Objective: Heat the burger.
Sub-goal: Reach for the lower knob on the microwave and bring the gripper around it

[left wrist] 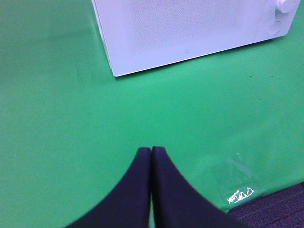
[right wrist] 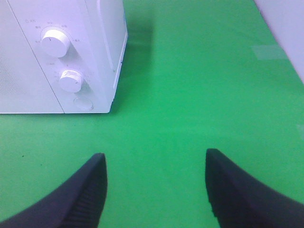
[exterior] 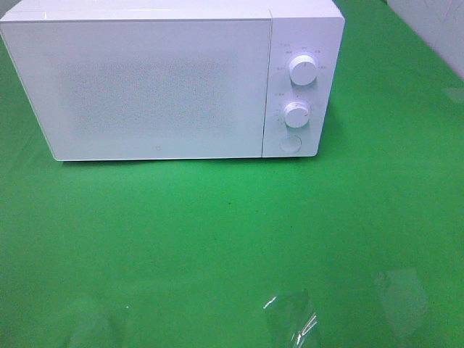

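The burger is not in view in any frame. A white microwave (exterior: 159,80) stands at the back of the green table with its door shut; it also shows in the left wrist view (left wrist: 190,33) and the right wrist view (right wrist: 61,57). Its panel has two round knobs (exterior: 301,70) and a door button (exterior: 291,143). My left gripper (left wrist: 151,154) is shut and empty, high over the cloth in front of the microwave's left corner. My right gripper (right wrist: 154,164) is open and empty, in front of the microwave's right end. Neither gripper shows in the exterior high view.
A green cloth (exterior: 232,239) covers the table. Clear tape patches (exterior: 290,319) shine near the front edge. The table's front edge and dark floor (left wrist: 275,209) show in the left wrist view. A pale wall (exterior: 435,29) stands at the back right.
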`<action>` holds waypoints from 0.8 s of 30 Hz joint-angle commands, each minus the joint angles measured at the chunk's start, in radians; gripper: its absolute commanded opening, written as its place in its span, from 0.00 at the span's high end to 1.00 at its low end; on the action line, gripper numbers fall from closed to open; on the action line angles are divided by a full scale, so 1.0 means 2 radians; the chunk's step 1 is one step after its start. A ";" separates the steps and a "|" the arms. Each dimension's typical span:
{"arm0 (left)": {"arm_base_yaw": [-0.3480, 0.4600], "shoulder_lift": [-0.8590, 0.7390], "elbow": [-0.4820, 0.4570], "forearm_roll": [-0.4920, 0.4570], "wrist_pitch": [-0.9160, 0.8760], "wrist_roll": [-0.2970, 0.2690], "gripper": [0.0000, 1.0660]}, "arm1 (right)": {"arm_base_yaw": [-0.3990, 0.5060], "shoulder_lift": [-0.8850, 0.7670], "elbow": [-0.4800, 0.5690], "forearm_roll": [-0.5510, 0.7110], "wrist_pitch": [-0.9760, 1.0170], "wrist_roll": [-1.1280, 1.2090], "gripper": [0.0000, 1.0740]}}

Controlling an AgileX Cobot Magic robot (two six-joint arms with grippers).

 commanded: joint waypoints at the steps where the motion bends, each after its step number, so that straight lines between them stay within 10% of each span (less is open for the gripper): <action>1: 0.001 -0.012 0.002 0.002 -0.006 0.001 1.00 | 0.001 0.067 0.001 -0.005 -0.075 0.001 0.47; 24: 0.001 -0.012 0.002 0.002 -0.006 0.001 1.00 | 0.001 0.357 0.000 -0.004 -0.346 0.049 0.47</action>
